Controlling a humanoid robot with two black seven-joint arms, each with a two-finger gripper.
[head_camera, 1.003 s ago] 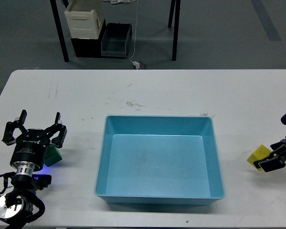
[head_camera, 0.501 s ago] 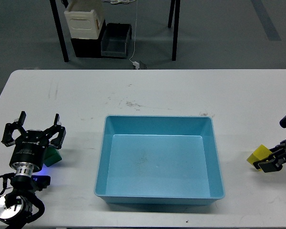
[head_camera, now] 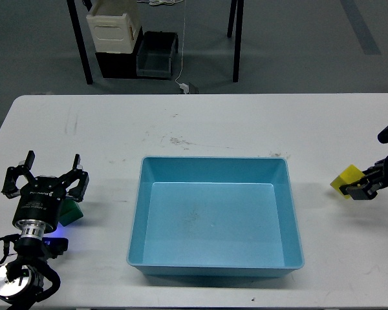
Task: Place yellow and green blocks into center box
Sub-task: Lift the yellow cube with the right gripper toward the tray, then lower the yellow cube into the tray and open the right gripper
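Currently: yellow block, 3 o'clock of box, clenched in right gripper | likely light, rigid; hold flat faces | green block under spread left gripper.

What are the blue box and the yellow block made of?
The blue box looks like smooth molded plastic: one even color, rounded rim, soft shine. The yellow block, held in the right gripper, has flat matte faces, maybe foam or painted wood; it's too small to tell.

No legible text anywhere. Faint white lettering on left gripper body, too small to read. No labels on box or blocks.
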